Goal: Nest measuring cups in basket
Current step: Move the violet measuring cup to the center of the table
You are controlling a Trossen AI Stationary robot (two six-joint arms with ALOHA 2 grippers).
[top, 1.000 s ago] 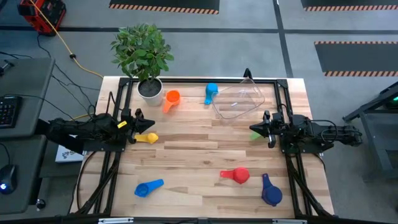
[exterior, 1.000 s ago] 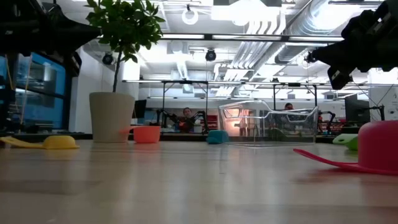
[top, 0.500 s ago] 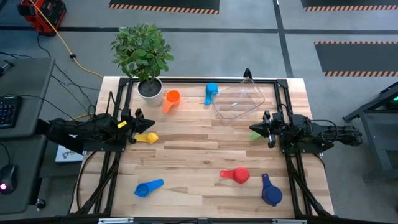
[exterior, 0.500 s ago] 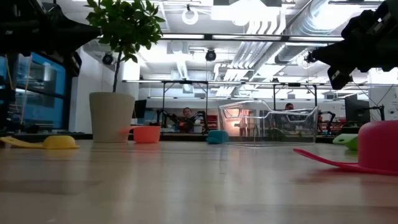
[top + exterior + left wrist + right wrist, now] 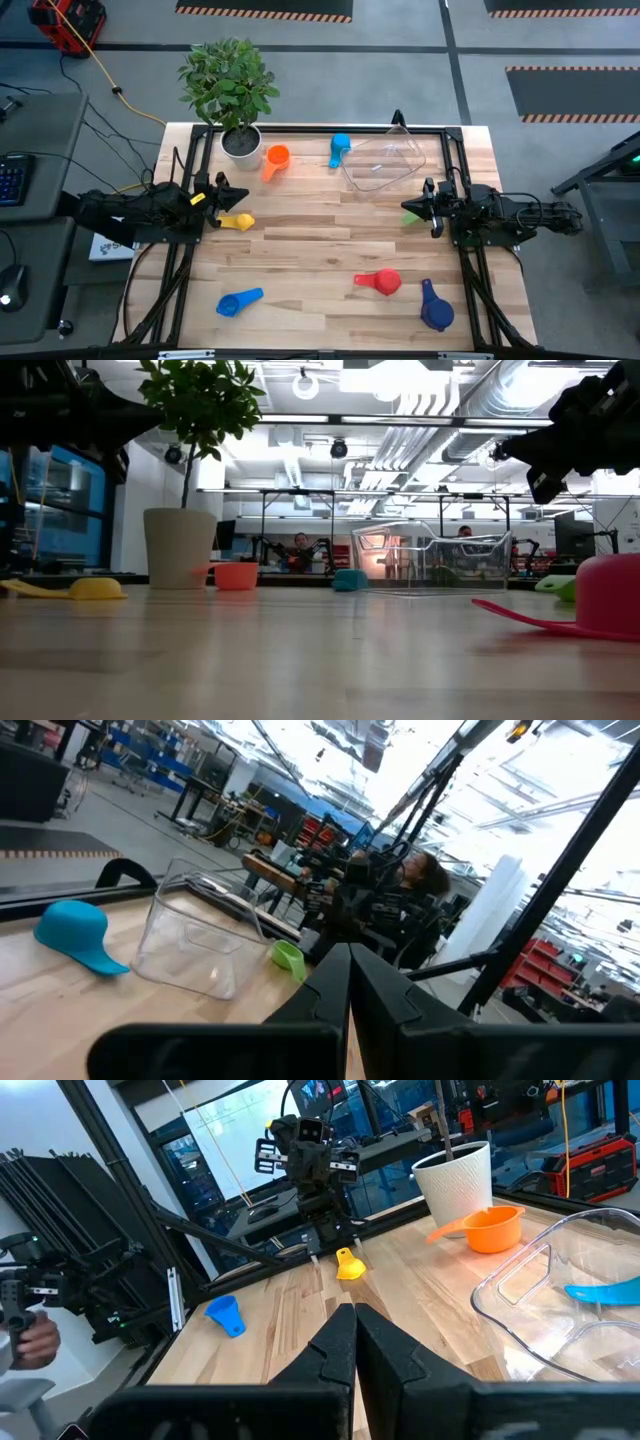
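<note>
Seven little cups lie scattered over the wooden table (image 5: 300, 260) seen from above, none of them in the clear basket (image 5: 383, 160), which sits empty at about one o'clock: an orange cup (image 5: 275, 159) and a light blue cup (image 5: 339, 148) at twelve beside the plant pot (image 5: 241, 145), a yellow cup (image 5: 237, 222) at nine, a green cup (image 5: 411, 216) at three, a blue cup (image 5: 238, 302) at seven, a red cup (image 5: 380, 282) at five and a dark blue cup (image 5: 434, 311) just beyond it. The left gripper (image 5: 222, 192) hovers near the yellow cup, the right gripper (image 5: 425, 203) just beside the green one, neither holding anything. From table height the red cup (image 5: 605, 596) looms at three o'clock and the basket (image 5: 430, 563) stands far back. Past the left wrist, the fingers (image 5: 345, 995) press together, pointing toward the basket (image 5: 205, 945). Past the right wrist, the fingers (image 5: 350, 1345) likewise meet at their tips, with the basket (image 5: 560, 1305) at three o'clock.
</note>
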